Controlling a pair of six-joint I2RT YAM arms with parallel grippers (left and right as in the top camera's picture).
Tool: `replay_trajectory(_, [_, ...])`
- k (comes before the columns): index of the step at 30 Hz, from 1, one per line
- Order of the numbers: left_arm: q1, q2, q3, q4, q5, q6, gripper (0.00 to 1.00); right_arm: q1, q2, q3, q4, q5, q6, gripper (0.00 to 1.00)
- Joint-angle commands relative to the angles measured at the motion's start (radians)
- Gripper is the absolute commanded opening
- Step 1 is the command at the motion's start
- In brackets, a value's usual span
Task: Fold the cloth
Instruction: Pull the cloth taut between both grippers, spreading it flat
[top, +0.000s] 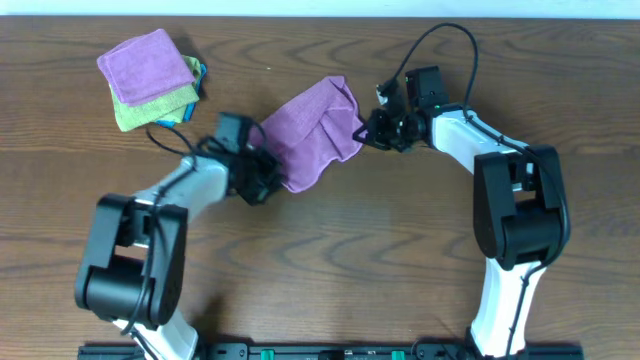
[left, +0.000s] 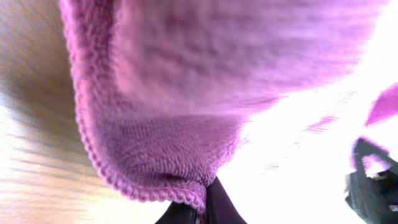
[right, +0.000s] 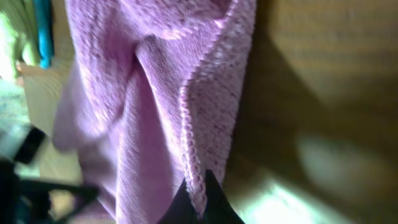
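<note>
Right against the left wrist lens you have the cloth (left: 180, 118). Its stitched hem runs down to the bottom centre of the frame, where the left gripper (left: 202, 208) is clamped onto it. The right wrist view shows much the same: the right gripper (right: 199, 202) is closed on a hemmed edge at bottom centre, with the fabric falling away in loose folds.

From overhead, the cloth sits in the upper middle of the frame, bunched and creased between your two arms. The left pinch is at its lower left end and the right pinch at its right edge. Holding two far-apart points like this, I judge, lets you pull the fabric flat and carry one side over the other. How much of it rests on the table (top: 400, 260) I cannot tell.

A stack of other cloths (top: 150, 80) lies well apart in the upper left, lilac on top of lime-green and blue, so leave it alone. No neat fold is formed yet
</note>
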Motion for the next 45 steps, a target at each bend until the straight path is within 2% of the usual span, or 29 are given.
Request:
replay_trajectory(1, [0.048,-0.061,0.134,-0.088,-0.012,0.189,0.06,-0.005,-0.1,0.005,-0.035,-0.044,-0.084,0.01])
replay_trajectory(4, [0.064,-0.068,0.245,-0.174,-0.016,0.243,0.06,0.004,-0.208,0.005,-0.055,-0.04,-0.128,0.01])
replay_trajectory(11, [0.067,-0.068,0.388,-0.178,-0.04,0.249,0.06,0.006,-0.388,0.005,0.018,0.102,-0.13,0.01])
replay_trajectory(15, [0.07,-0.068,0.45,-0.146,-0.062,0.249,0.06,0.006,-0.412,0.005,0.05,0.183,-0.131,0.01])
replay_trajectory(23, [0.071,-0.068,0.483,-0.122,-0.058,0.251,0.06,0.006,-0.414,0.005,0.068,0.188,-0.14,0.01])
replay_trajectory(27, [0.08,-0.068,0.483,-0.193,-0.026,0.303,0.06,0.007,-0.426,0.005,-0.006,0.173,-0.13,0.01])
replay_trajectory(33, [0.097,-0.068,0.483,-0.43,-0.032,0.441,0.06,0.008,-0.444,0.005,-0.232,0.175,-0.13,0.01])
replay_trajectory(37, [0.087,-0.068,0.47,-0.58,-0.085,0.489,0.06,0.022,-0.444,0.005,-0.414,0.285,-0.13,0.01])
replay_trajectory(45, [0.081,-0.068,0.295,-0.635,-0.116,0.504,0.06,0.091,-0.444,0.0,-0.561,0.406,-0.139,0.01])
